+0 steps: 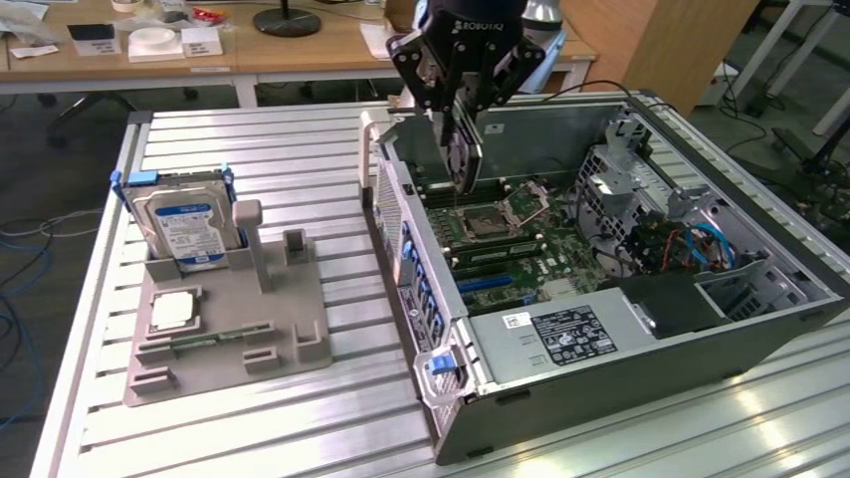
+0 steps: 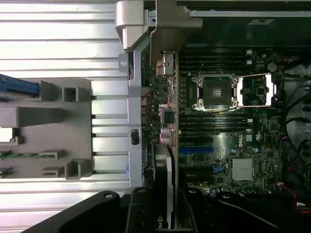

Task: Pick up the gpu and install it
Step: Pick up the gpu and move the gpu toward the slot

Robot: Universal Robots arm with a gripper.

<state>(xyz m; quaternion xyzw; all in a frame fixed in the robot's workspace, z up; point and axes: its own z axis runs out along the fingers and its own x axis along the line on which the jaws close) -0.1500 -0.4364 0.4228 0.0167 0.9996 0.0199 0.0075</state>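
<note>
Exterior view: gripper point(image 1: 459, 112) clamping the gpu point(image 1: 460, 157) at upper middle of the frame. Card hanging edge-down inside the open case point(image 1: 638, 393), above the motherboard point(image 1: 525, 254). Hard drive point(image 1: 186, 224) sitting in its fixture at the exterior view's left.

Wrist view: looking along the gpu point(image 2: 164, 170) edge-on, passing close beside the case wall point(image 2: 135, 121), cpu socket point(image 2: 216, 92) near.

Judging the risks: bracket snagging the wall, or a tilting card missing its slot and jamming under pressure.
</note>
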